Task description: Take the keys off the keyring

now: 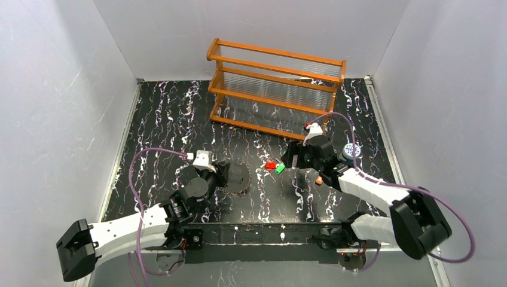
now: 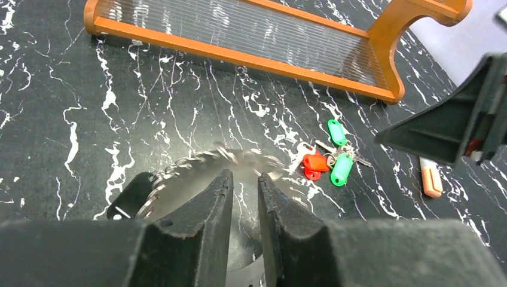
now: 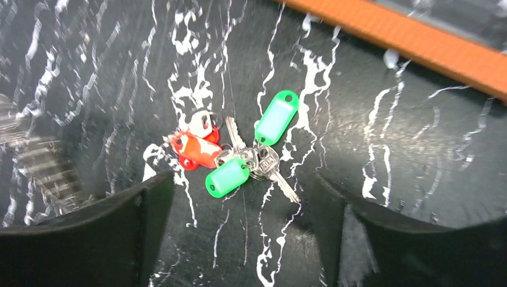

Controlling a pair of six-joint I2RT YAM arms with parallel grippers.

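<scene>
Small txt on a key head and on a round blue-and-white label.

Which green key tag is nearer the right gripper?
The green tag beside the red tag, low in the right wrist view; the other green tag lies farther out, toward the wooden rack.

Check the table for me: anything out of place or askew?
The keys lie in a tangled heap, apart from the toothed ring at the left hand. The wooden rack stands skewed to the table edges. Nothing looks spilled or broken.
</scene>
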